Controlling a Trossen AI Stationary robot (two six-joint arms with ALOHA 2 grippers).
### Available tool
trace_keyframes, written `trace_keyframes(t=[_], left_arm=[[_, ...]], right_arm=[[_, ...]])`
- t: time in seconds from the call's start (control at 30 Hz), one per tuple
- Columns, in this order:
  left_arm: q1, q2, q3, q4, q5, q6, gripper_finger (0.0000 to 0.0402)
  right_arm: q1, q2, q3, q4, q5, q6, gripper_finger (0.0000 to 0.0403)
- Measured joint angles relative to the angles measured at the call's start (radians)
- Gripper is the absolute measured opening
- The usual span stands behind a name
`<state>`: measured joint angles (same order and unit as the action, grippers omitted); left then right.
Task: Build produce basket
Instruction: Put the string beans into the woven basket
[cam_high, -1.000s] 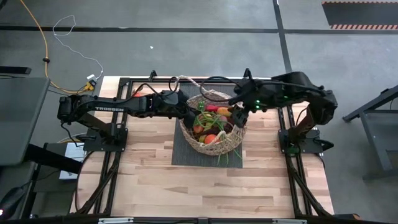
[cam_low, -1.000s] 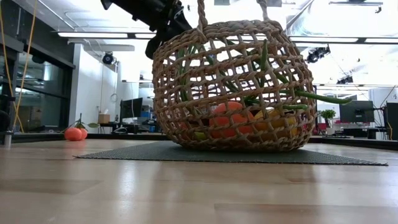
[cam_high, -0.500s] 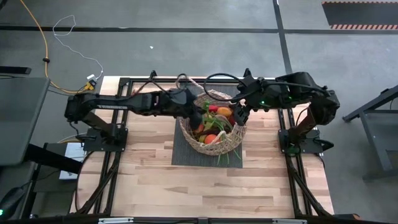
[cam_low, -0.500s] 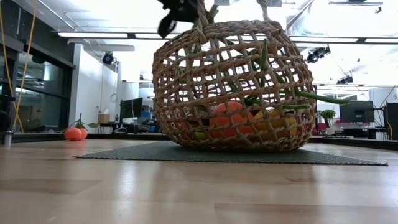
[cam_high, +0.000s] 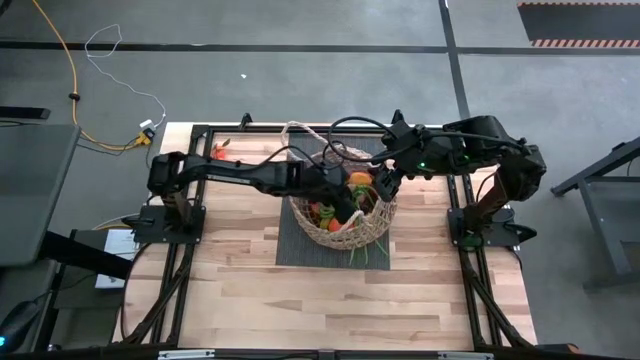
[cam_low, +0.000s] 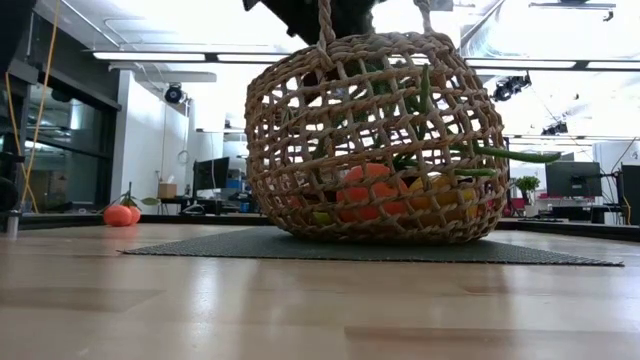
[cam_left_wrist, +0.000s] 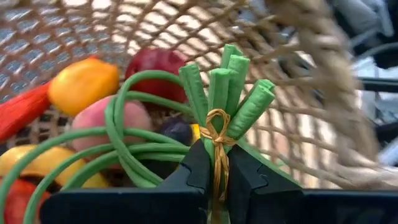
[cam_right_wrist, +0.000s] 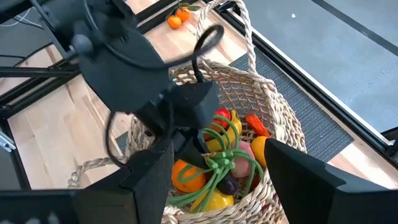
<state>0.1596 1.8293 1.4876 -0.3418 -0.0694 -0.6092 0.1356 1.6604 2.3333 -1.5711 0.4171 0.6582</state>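
Your left gripper (cam_left_wrist: 214, 180) is clenched on the tied end of the green bean bundle (cam_left_wrist: 217, 93), up near the basket's rim; lower it onto the fruit before letting go, so the stalks curl inside. The right gripper (cam_right_wrist: 217, 180) hangs spread and empty over the basket's right rim. The basket sits on a dark mat (cam_high: 290, 245) at the far middle of the wooden table (cam_high: 300, 300), with an orange (cam_low: 118, 214) far left and an open workshop beyond.

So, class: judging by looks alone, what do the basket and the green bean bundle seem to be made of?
Basket: woven tan rope or wicker, matte; open lattice of twisted strands.
Green bean bundle: probably moulded plastic or foam, smooth and evenly green, with blunt cut ends; tied with thin gold cord, and the left gripper is shut on it.
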Motion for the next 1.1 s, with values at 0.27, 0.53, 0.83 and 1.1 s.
trace_keyframes(t=[0.27,0.53,0.83,1.1], left_arm=[[0.011,0.057,0.001,0.004,-0.060,-0.069,0.0014],[0.010,0.126,0.000,-0.051,-0.058,-0.078,0.0027],[0.010,0.122,0.000,-0.051,-0.131,-0.026,0.0107],[0.023,0.083,0.000,-0.056,-0.073,-0.005,0.0203]], right_arm=[[0.000,0.000,0.000,0.000,0.000,0.000,0.0243],[0.000,0.000,-0.001,0.002,0.000,0.000,0.0243],[0.000,0.000,-0.001,0.003,0.000,0.000,0.0243],[0.000,0.000,-0.001,0.004,0.000,-0.001,0.0243]])
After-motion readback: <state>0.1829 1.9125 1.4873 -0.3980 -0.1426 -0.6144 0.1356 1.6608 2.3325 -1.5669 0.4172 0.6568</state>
